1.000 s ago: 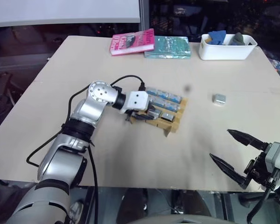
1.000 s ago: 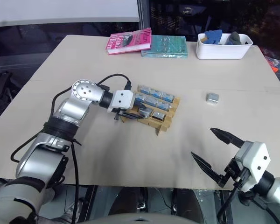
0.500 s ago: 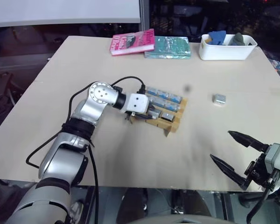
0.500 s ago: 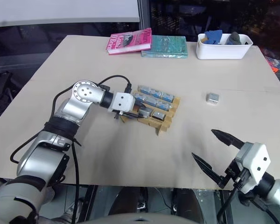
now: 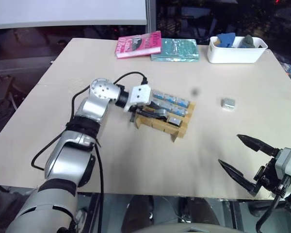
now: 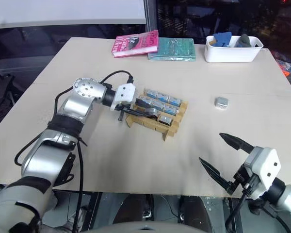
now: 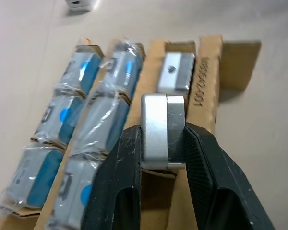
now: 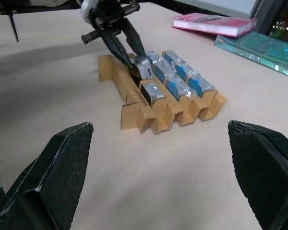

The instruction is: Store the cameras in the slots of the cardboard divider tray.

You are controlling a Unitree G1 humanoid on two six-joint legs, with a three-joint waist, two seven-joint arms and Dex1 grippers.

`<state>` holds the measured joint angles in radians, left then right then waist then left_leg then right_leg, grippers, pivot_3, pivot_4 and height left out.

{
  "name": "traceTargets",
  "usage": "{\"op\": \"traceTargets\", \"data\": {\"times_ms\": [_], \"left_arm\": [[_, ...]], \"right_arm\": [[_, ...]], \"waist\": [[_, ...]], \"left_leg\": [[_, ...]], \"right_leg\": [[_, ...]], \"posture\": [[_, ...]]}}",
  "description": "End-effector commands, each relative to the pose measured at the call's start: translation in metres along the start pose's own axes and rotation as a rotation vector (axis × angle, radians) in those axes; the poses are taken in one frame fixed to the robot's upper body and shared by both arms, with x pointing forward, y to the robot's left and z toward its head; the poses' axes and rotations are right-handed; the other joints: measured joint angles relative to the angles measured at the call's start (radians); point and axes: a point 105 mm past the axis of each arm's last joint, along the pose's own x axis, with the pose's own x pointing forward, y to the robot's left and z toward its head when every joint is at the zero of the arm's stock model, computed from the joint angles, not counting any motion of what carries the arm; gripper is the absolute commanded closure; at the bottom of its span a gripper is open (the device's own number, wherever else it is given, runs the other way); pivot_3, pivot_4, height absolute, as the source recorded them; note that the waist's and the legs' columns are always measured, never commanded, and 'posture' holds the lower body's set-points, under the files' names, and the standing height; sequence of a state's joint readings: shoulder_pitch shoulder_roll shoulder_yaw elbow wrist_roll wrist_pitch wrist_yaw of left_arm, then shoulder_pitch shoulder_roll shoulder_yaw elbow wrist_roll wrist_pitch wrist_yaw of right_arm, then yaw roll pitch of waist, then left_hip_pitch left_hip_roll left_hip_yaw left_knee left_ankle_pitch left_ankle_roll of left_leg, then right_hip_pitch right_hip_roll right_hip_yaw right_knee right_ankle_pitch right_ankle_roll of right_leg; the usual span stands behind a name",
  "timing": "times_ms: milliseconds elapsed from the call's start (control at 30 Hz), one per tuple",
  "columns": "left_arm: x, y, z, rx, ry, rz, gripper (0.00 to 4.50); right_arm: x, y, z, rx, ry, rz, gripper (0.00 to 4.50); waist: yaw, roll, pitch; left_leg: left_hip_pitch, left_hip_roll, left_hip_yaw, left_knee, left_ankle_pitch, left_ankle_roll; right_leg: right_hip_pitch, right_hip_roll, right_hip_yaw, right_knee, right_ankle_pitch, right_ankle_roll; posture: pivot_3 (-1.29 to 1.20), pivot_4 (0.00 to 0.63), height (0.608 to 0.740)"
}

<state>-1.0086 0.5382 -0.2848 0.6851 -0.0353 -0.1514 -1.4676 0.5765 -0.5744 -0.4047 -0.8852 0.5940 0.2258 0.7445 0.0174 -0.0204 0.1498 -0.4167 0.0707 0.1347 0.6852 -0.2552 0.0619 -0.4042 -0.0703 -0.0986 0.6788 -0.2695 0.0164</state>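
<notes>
The cardboard divider tray (image 5: 161, 126) lies mid-table with several plastic-wrapped, blue-marked cameras (image 5: 170, 101) in its far rows and one bare silver camera (image 5: 175, 119) in a near slot. My left gripper (image 7: 163, 138) is shut on another silver camera (image 7: 162, 125), holding it just over the tray's near row beside the cardboard wall (image 7: 204, 81). One loose camera (image 5: 228, 102) rests on the table to the right. My right gripper (image 5: 245, 158) hovers open near the front right edge, holding nothing.
A white tub (image 5: 235, 54) with blue and grey items stands at the back right. A pink book (image 5: 138, 44) and a teal packet (image 5: 175, 49) lie along the far edge. Bare tabletop surrounds the tray.
My left gripper's fingers have closed on the silver camera at the tray's near row and the hand has risen slightly. The right arm has kept still.
</notes>
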Motion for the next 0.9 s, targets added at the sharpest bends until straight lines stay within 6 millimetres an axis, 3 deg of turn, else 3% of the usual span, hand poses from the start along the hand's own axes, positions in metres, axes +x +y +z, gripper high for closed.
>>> {"op": "traceTargets", "data": {"times_ms": [33,367,900], "left_arm": [[-0.007,0.013,0.012,0.056,0.008,0.007,3.76],[-0.009,0.014,0.025,-0.002,0.002,-0.119,3.76],[-0.013,0.012,0.018,0.049,0.114,-0.183,3.76]], "right_arm": [[0.001,0.0,0.006,-0.028,-0.021,0.008,0.0],[-0.003,0.004,0.007,-0.024,-0.017,-0.001,0.0],[-0.003,0.005,0.006,-0.02,-0.017,-0.01,0.0]], "waist": [[-0.002,0.0,0.0],[-0.003,-0.001,0.001],[-0.003,-0.001,0.001]], "left_leg": [[0.0,0.0,0.0,0.0,0.0,0.0],[-0.001,0.0,0.0,0.0,0.0,0.0],[-0.001,0.0,0.001,0.0,0.0,0.0]], "right_leg": [[0.0,0.0,0.0,0.0,0.0,0.0],[-0.001,0.0,0.0,0.0,0.0,0.0],[-0.002,0.0,0.001,0.0,0.0,-0.001]], "posture": [[0.0,0.15,0.74],[0.0,0.15,0.74],[0.0,0.15,0.74]]}}
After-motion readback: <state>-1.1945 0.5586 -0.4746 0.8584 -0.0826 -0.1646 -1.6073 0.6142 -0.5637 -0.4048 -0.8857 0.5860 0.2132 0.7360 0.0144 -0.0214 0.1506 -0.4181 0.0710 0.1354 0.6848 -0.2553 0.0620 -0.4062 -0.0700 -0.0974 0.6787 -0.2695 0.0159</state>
